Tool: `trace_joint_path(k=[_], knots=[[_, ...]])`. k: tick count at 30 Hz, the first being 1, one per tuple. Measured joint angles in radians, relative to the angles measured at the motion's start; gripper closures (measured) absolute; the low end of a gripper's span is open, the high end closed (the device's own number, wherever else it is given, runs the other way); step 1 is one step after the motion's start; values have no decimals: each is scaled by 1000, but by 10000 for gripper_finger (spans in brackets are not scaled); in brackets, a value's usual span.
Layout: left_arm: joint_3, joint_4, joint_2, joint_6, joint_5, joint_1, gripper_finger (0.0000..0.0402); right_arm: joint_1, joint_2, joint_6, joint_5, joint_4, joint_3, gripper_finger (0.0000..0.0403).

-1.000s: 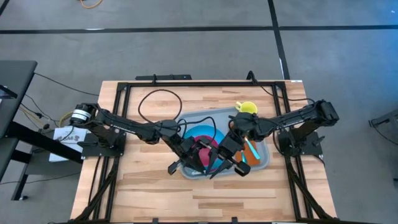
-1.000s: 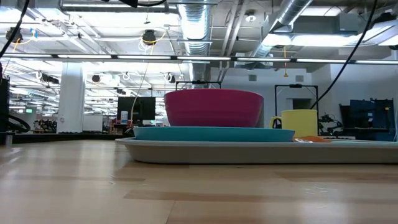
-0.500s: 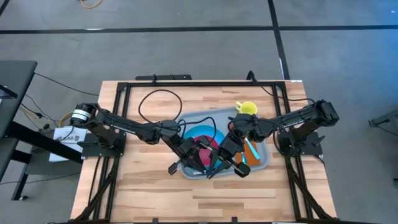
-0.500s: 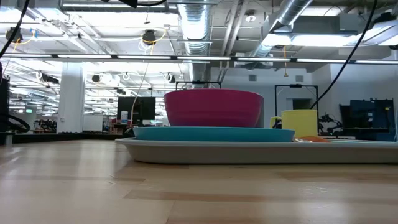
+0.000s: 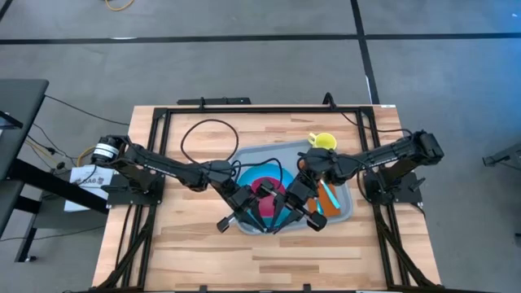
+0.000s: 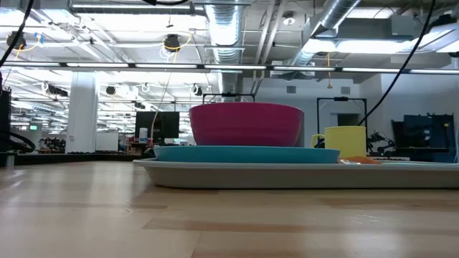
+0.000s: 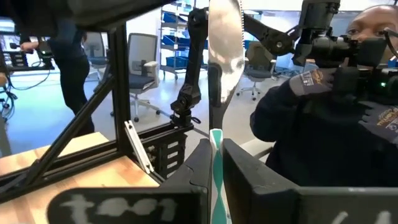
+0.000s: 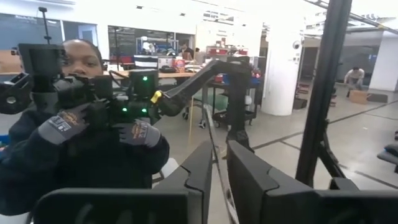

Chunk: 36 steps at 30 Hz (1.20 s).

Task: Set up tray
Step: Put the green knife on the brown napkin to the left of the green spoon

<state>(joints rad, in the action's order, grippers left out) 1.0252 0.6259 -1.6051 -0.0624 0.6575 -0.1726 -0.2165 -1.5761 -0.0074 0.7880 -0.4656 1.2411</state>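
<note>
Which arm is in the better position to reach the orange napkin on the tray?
Right, probably. The right end effector is nearer the napkin, which lies at the tray's right end. The left end effector holds a knife and is farther away.

no legible text, markings on person's glove [image 8: 61,127] and jacket sleeve [image 7: 379,118] unreadable

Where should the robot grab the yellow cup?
By the rim, coming from straight above. The yellow cup stands upright with its mouth open at the far right corner of the tray, so one finger can probably slip inside. Its side handle looks small to pinch.
</note>
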Motion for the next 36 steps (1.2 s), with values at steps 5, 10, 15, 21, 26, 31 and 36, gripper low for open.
trace_joint_path(k=[5,10,15,21,26,31,36], knots=[[0,-3,0,3,-4,-5,397,-5,0,0,0,1,0,346],[0,-5,0,5,-7,-5,397,-5,0,0,0,2,0,344],[0,-8,0,-4,-7,-1,397,-3,0,0,-1,16,0,345],[0,-8,0,-8,-12,0,397,-3,0,-5,-30,16,0,389],[0,-12,0,-3,-55,-1,397,-2,0,-4,-64,16,0,399],[0,-15,0,17,-89,-1,369,-2,1,-3,-67,19,0,401],[0,-62,0,54,-161,-6,319,-5,9,4,-61,75,0,402]])
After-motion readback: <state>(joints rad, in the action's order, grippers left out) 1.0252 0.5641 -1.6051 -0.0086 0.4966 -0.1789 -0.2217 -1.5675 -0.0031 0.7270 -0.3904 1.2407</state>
